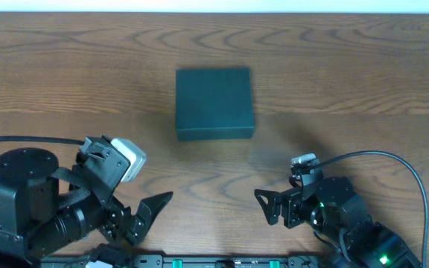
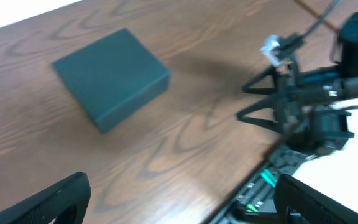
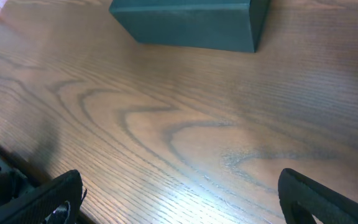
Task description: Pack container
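The container (image 1: 214,103) is a dark teal-green square box, lid closed, lying flat on the wooden table near the middle. It also shows in the left wrist view (image 2: 112,76) and at the top of the right wrist view (image 3: 194,22). My left gripper (image 1: 146,216) is open and empty near the front left edge, well short of the box. My right gripper (image 1: 272,206) is open and empty at the front right, also apart from the box. No snack packets are in view.
The wooden table (image 1: 348,82) stretches on all sides of the box. A black rail with green parts (image 1: 199,261) runs along the front edge between the arm bases. The right arm's cable (image 1: 393,160) loops over the table at right.
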You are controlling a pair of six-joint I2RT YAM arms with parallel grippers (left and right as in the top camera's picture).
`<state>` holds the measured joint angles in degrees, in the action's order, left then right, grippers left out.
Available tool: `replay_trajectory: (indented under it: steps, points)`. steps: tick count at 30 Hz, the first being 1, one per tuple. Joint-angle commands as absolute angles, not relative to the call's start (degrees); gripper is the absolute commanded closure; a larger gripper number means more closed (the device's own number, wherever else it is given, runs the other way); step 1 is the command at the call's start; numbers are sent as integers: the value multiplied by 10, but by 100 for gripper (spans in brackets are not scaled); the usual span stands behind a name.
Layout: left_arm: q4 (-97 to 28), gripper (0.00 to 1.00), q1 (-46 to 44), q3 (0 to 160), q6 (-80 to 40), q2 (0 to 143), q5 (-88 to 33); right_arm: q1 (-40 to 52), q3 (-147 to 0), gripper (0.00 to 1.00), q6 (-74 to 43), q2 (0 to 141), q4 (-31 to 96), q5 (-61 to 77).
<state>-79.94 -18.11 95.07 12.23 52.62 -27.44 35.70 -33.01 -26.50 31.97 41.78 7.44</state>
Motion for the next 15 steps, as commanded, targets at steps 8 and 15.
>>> replay_trajectory:
  steps: [8, 15]
  points:
    - [-688, 5, -140, 882, 111, 507, -73, 354, -329, 1, -261, 318, 419, 69]
    - [-476, 5, -30, 620, 97, 395, -117, 354, -329, 1, -261, 318, 418, 69]
